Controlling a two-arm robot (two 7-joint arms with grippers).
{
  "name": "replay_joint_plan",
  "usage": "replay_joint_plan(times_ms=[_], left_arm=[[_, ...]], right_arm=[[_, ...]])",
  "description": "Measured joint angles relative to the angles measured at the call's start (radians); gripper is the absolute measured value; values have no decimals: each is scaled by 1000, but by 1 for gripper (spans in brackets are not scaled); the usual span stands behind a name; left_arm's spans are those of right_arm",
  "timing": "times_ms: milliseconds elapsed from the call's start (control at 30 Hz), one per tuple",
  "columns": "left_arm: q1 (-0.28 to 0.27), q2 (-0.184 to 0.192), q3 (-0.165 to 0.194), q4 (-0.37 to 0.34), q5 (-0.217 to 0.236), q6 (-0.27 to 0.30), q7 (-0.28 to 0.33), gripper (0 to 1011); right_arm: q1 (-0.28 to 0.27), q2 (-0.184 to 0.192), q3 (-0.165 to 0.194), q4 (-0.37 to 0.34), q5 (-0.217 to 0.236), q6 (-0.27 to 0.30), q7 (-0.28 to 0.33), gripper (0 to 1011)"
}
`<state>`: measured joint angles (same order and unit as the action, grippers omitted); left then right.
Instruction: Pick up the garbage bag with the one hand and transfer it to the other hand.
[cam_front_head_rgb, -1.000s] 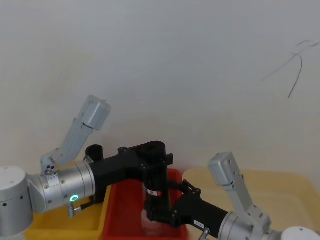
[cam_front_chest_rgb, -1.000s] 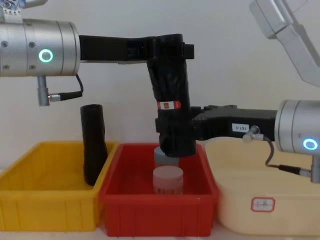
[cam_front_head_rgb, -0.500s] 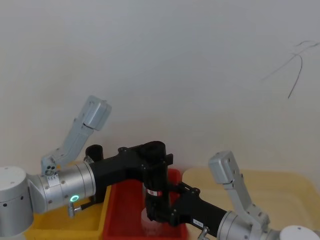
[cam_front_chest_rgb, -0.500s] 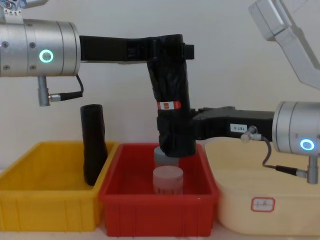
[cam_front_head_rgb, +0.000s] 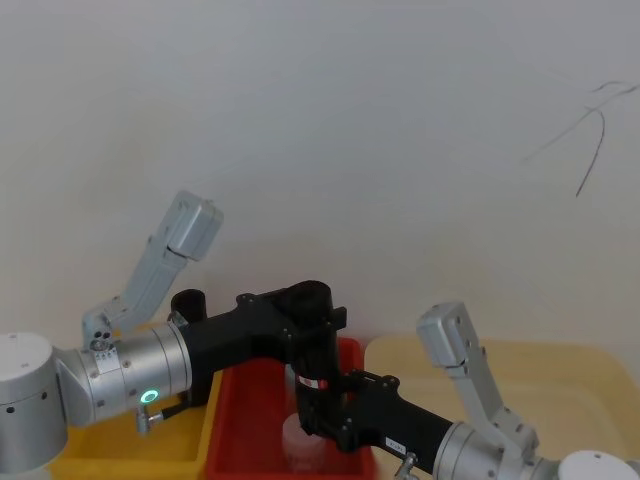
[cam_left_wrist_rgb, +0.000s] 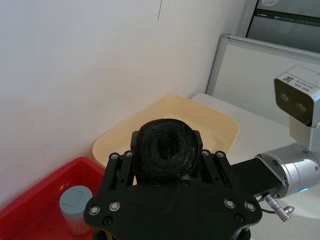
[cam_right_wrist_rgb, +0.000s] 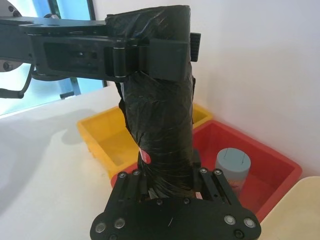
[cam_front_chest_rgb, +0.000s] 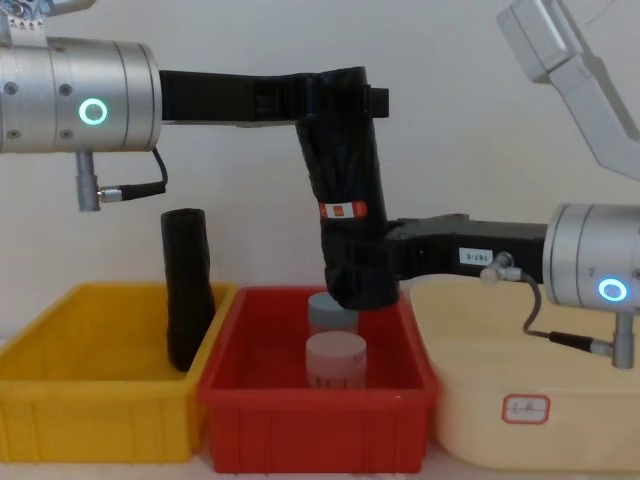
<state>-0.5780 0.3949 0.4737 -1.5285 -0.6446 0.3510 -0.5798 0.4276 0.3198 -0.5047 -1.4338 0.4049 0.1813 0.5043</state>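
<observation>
Garbage bag held in the air, gripped at both ends.
It hangs almost upright, leaning a little, above the front part of the red bin. The left gripper, green ring on its wrist, has its jaws clamped on the roll's top end. The right gripper, blue ring, has its jaws closed round the lower end, below the red-and-white label. Two capped jars stand in the red bin beneath it. A plain black roll leans in the yellow bin, at its right corner.
</observation>
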Motion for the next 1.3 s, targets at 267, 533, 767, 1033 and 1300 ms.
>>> replay_joint_plan(times_ms=[267,533,767,1033,1300], left_arm=[[0,1,1,0,0,-1,0,598],[0,1,1,0,0,-1,0,817],[0,3,2,0,-2,-2,-1,991],[3,13,1,-6,-13,-3,-10,1002],[12,29,-14,-11,-33,-9,-16,1001]], right_arm=[[-3,2,0,-1,8,-8,-1,458],[-12,5,6,-7,20,-17,-11,457],[-21,11,15,-15,29,-24,-23,457],[-30,17,27,-22,41,-30,-43,457],[-40,21,48,-21,47,-28,-85,457]])
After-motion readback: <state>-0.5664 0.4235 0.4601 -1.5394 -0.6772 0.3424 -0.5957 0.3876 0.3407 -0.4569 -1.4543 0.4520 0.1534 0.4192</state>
